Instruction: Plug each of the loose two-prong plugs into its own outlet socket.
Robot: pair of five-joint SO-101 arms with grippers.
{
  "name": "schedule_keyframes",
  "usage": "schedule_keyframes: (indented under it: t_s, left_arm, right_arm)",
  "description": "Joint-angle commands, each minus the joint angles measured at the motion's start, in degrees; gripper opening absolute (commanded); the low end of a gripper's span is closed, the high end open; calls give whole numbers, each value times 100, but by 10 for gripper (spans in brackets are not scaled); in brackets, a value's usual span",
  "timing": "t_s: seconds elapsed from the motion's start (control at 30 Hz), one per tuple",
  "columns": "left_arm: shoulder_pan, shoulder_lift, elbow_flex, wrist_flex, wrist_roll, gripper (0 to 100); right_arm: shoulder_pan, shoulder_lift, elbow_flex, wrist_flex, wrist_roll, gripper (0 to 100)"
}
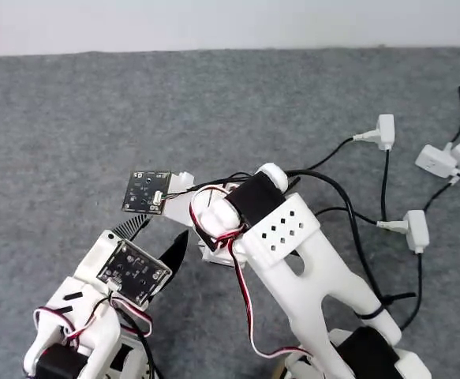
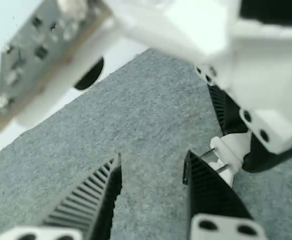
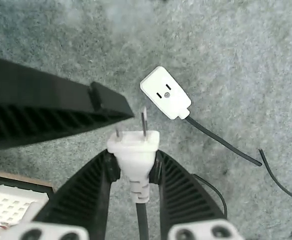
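My right gripper [image 3: 134,162] is shut on a white two-prong plug [image 3: 134,146], held above the grey carpet. Its prongs point toward a white outlet socket [image 3: 166,93], which lies on the carpet a short way past them, not touching. My left gripper [image 2: 153,172] is open with nothing between its fingers. It sits close beside the held plug [image 2: 227,154], whose prongs stick out next to one black finger [image 2: 206,192]. That finger [image 3: 50,110] also crosses the right wrist view just beside the plug. In the high view the left gripper [image 1: 165,230] lies at the lower left, under the right arm's wrist.
Several white cord ends with black cables lie at the right: one [image 1: 383,132] farther back, one [image 1: 415,230] nearer, and a pair [image 1: 450,160] by the edge. The right arm's camera board [image 1: 147,192] hangs over the left gripper. Bare carpet stretches to the back left.
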Motion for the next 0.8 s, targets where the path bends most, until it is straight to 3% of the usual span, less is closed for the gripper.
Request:
schedule_keyframes:
  t_s: [0.0, 0.27, 0.47, 0.77]
  left_arm:
    - [35, 0, -48, -132, 88, 196]
    - [422, 0, -444, 9, 88, 195]
    - [1407, 0, -620, 141, 79, 195]
    - [1459, 0, -505, -44, 70, 195]
  right_arm:
    - [-57, -251, -53, -22, 132, 9]
    - [-40, -655, -44, -92, 369, 9]
    - [-57, -1218, -35, 110, 334, 9]
    - [-101, -1437, 26, 312, 334, 9]
